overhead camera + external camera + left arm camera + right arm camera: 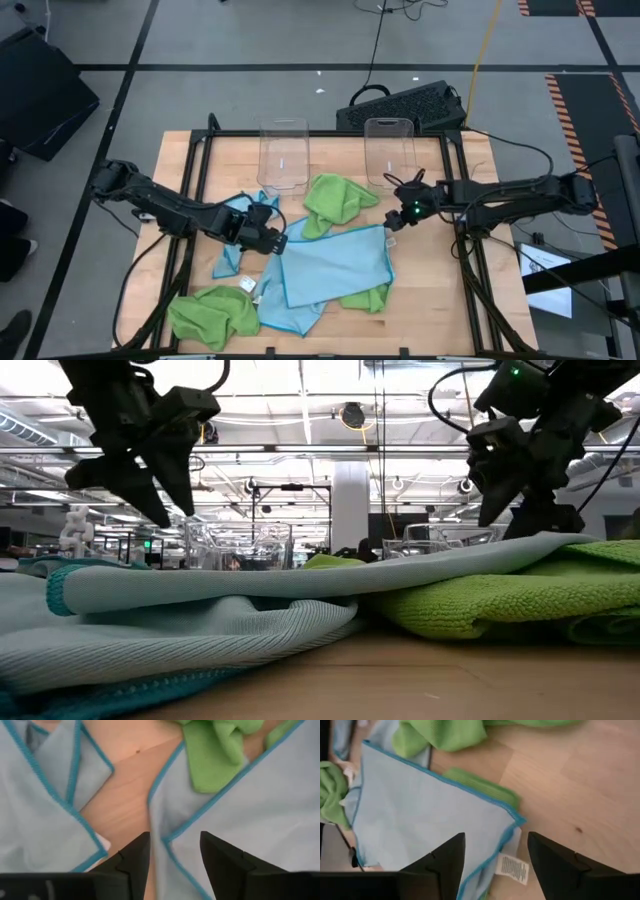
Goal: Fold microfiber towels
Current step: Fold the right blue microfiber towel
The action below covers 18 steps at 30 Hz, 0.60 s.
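Note:
A light blue towel [335, 265] lies spread flat at the table's middle, partly over a lime green towel [368, 296]. Another green towel [338, 200] lies bunched at its far side. A third green towel [212, 312] lies at the near left, and a second blue towel [235, 235] lies crumpled at the left. My left gripper [175, 855] is open just above the spread towel's far left corner [167, 840]. My right gripper [495, 855] is open above its far right corner [512, 822], where a white label [512, 868] sticks out. Neither gripper touches cloth.
Two clear plastic bins [284, 155] [390, 150] stand upright at the table's far side. A black device [400, 105] sits behind the table's far edge. Bare wood shows to the right of the towels [430, 290] and at the far left [185, 170].

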Motion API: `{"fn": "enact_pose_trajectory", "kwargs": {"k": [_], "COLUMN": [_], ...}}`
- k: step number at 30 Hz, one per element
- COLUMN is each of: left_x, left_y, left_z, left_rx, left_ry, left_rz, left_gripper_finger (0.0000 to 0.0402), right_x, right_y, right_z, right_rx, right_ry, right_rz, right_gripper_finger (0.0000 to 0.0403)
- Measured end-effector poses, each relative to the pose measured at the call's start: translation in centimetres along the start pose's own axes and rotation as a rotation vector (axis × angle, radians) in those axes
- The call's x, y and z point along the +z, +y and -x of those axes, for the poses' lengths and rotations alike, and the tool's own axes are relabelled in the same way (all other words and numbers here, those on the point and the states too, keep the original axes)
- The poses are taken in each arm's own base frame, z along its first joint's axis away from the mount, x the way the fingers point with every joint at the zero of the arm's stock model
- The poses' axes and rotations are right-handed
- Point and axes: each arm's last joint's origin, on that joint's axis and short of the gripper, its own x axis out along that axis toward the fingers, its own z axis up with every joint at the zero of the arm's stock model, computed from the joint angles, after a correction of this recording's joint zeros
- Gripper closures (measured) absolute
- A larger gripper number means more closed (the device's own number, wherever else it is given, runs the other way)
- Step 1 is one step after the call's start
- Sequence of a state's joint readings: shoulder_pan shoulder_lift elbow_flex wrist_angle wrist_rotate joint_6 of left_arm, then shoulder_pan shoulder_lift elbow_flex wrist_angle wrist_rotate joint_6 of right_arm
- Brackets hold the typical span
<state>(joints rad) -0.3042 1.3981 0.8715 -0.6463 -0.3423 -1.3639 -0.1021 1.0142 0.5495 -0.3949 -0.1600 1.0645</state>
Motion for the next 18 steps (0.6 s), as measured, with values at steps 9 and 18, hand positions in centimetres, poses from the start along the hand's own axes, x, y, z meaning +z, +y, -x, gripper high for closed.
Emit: {"fn": "enact_pose_trajectory", "kwargs": {"k": [9,18], "left_x": [-1.1,-2.0], "left_y": [-0.8,-1.8], "left_z": [-1.2,-1.7], "left_rx": [-0.011,-0.080], "left_ry": [0.009,0.017], "left_rz": [-0.011,-0.102], "left_gripper_finger": [0.0255,0.0274], "right_x": [-1.8,-4.8], "right_y": [1.3,2.6], "right_z": [-0.1,0.7], "right_rx": [0.058,0.151], "right_ry": [0.058,0.245], "right_rz": [-0.109,-0.081], "right_gripper_finger": [0.0193,0.0193]}}
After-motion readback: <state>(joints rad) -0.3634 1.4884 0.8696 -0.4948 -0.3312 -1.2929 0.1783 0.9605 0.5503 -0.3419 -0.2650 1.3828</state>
